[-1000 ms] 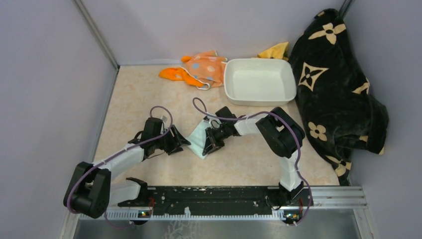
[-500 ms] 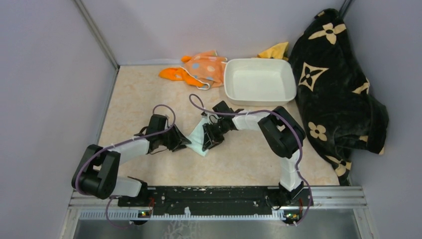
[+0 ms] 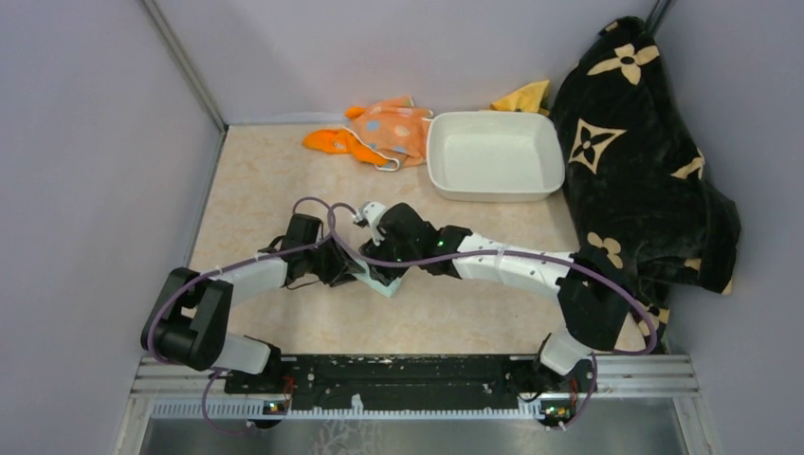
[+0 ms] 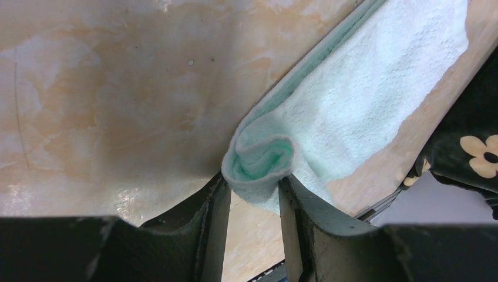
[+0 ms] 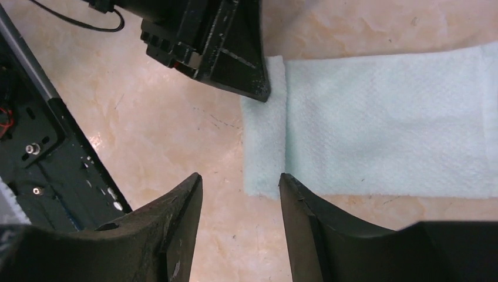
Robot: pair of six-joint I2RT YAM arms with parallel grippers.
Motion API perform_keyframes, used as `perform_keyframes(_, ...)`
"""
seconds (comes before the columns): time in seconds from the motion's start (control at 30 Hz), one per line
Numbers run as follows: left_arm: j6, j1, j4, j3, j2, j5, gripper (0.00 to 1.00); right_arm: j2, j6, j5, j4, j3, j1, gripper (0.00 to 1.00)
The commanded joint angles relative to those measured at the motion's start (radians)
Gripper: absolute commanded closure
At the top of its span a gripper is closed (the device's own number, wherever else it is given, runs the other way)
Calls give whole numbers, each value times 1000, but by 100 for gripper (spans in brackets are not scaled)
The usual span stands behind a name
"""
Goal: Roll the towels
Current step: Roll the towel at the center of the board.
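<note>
Mint towel point(image 5: 382, 117): one end curled, left claw point(image 4: 252, 197) clenched on curl. Right claw point(image 5: 241, 197), released, has swung across above same end. Rolling just begun; orange towel point(image 3: 327, 142), dotted towel point(image 3: 396, 128) wait.

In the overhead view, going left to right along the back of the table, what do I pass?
Orange towel → polka-dot towel → white dish → black flowered blanket. The yellow cloth lies behind the dish, so its place in the order is unclear and I left it out.
</note>
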Motion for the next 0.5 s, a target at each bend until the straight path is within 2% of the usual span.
perform_keyframes(0.0, 16, -7, -82, 0, 38, -71, 57, 4, -93, 189, 81, -28, 86, 48)
perform_keyframes(0.47, 17, -11, -108, 12, 43, -80, 57, 197, -139, 282, 135, -51, 167, 53)
